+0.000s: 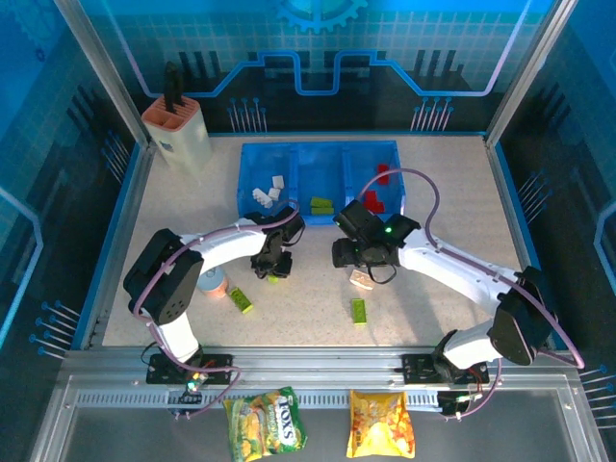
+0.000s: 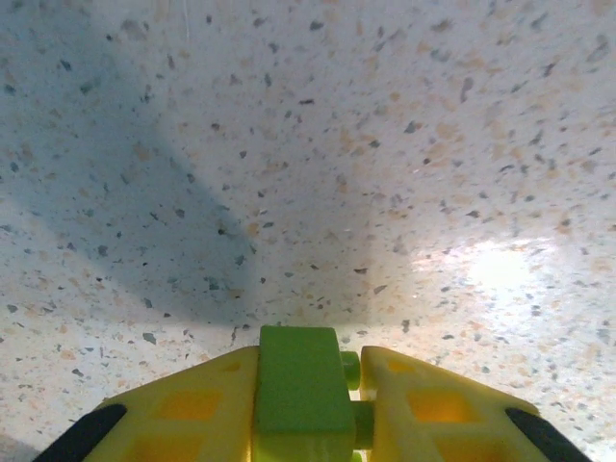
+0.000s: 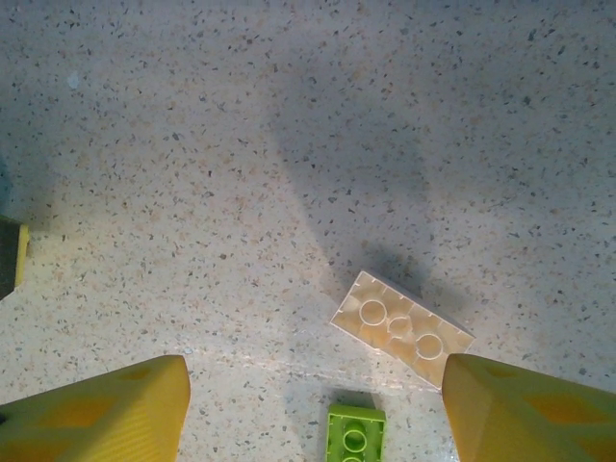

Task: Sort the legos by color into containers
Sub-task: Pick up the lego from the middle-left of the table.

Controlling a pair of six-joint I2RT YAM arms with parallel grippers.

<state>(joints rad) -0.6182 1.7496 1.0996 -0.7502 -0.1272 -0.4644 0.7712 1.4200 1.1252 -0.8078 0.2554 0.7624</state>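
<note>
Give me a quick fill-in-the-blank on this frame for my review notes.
1. The brick clamped in the left gripper is ____ in color.
2. The right gripper hangs ____ above a white brick.
3. In the tray, red bricks lie in the ____ compartment.

Missing words: green; open; right.
</note>
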